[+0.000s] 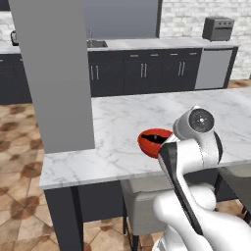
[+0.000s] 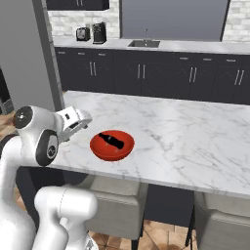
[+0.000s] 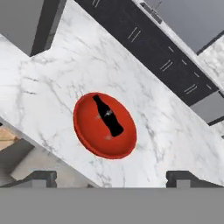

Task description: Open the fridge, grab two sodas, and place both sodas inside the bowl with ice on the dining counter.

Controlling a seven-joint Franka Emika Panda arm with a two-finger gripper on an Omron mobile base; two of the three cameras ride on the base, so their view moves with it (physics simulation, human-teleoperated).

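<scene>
The claw (image 3: 111, 178) hangs spread and empty above the dining counter (image 3: 48, 92). Right of its white wrist, the red bowl (image 2: 112, 145) near the counter's near edge holds one dark soda bottle (image 2: 110, 141). Retreat straight up; fetch the second soda.

In the left base view the arm hides only the right edge of the red bowl (image 1: 149, 141); pale bits inside are too small to identify.

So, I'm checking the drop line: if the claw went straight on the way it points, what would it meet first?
Probably the red bowl with the dark bottle lying inside it; depth is unclear.
</scene>
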